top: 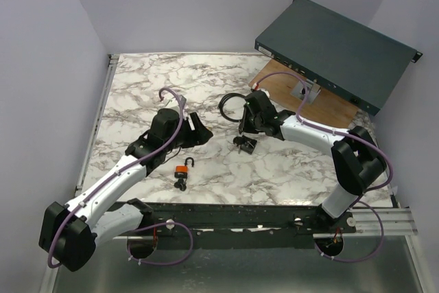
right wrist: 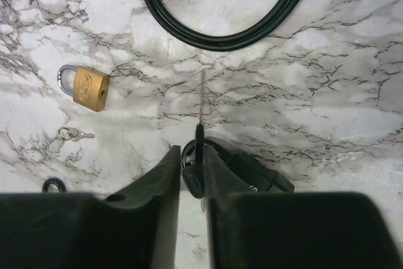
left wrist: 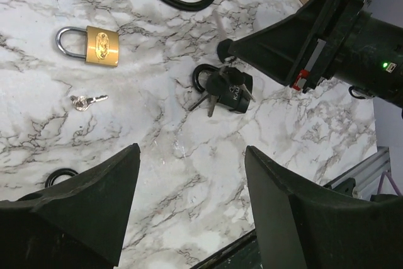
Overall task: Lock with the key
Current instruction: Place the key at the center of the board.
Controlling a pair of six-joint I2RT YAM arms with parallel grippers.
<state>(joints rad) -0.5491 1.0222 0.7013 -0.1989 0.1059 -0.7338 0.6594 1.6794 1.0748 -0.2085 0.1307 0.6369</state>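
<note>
While your left gripper [left wrist: 192, 150] hangs over the table [top: 137, 94] with its jaws spread wide and nothing between them, it is doing nothing for the job at this moment. Beyond it lies a brass padlock [left wrist: 101, 46] flat on the marble; its bow looks seated in the body, though you cannot be sure from these views. A small silver key [left wrist: 85, 100] lies just beside it, apart from the lock and untouched.

Move to the middle and you find the black padlock [left wrist: 236, 89], also lying flat, with a bunch of keys resting against it. Whether its bow is pushed home is hidden by those keys.

Right above that lock sits your right gripper [right wrist: 192, 150], opening around a black-headed key [right wrist: 196, 162]. The key stands edge-on between the two fingers, its blade sticking out past the tips toward the black cable [right wrist: 220, 43] looped on the table. The blade is in no keyhole; it points into free space.

So, as a judgement, you are early to midway: a key is being let go, and it is not yet entered or turned, and neither padlock is steadied by the other arm. What is left is to grip the key, line the blade up with a keyhole, push it in and turn it.
</note>
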